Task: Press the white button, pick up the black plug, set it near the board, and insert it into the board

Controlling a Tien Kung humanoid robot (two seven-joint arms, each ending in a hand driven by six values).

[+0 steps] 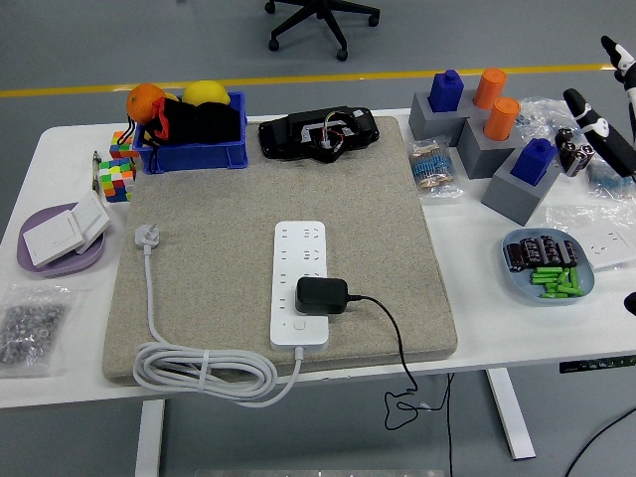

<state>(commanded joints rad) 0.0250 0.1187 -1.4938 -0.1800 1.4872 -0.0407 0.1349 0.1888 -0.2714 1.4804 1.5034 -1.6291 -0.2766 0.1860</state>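
Observation:
The white power strip (300, 283) lies along the middle of the beige mat (199, 248). Its small white button (300, 324) is at the near end. The black plug (321, 295) sits on the strip just above the button, and its black cord (393, 343) trails right and over the table's front edge. My right hand (596, 79) is far off at the picture's right edge, raised above the table's back right corner. Its fingers are spread and hold nothing. The left arm is out of view.
The strip's white cable (204, 373) is coiled at the mat's near left. A blue bin (194, 154) with fruit and a black device (318, 132) stand at the back. Grey blocks with pegs (487, 134) and a plate of batteries (549, 266) are on the right, a purple plate (60, 260) on the left.

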